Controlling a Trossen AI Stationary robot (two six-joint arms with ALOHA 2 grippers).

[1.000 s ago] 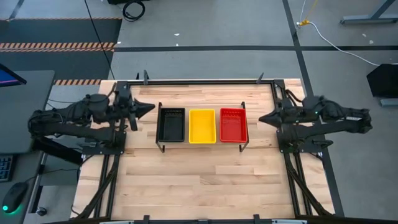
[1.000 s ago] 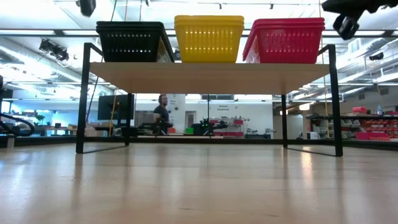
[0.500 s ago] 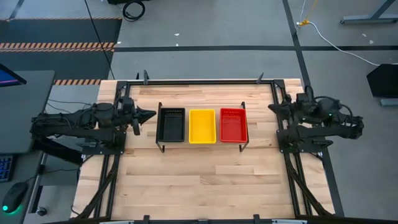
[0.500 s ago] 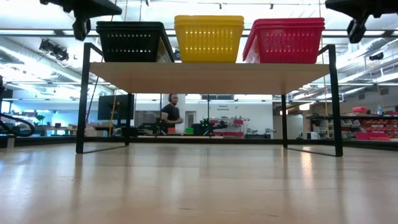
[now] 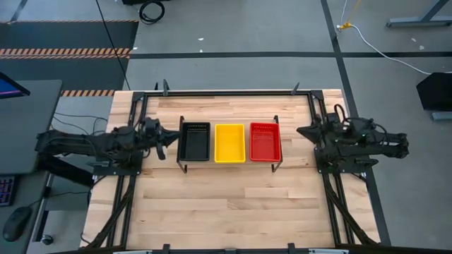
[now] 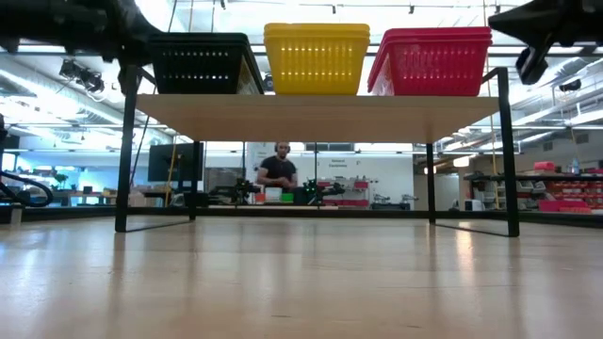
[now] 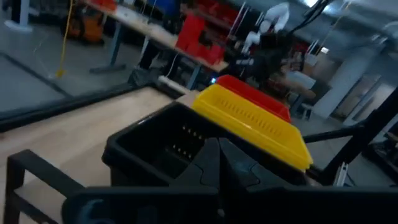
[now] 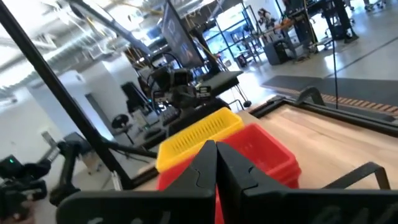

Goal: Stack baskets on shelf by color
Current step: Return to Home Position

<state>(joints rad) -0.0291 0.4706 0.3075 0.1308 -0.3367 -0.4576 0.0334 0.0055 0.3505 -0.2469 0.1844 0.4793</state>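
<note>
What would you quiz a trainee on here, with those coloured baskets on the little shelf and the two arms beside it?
1. True or false: on the shelf, the yellow baskets stand between the black baskets and the red baskets.
2. Which baskets are nearest the left gripper? A) red B) black C) yellow
3. Fill in: the right gripper, off the shelf's red end, is shut and holds ____.
Key: 1 true; 2 B; 3 nothing.
</note>
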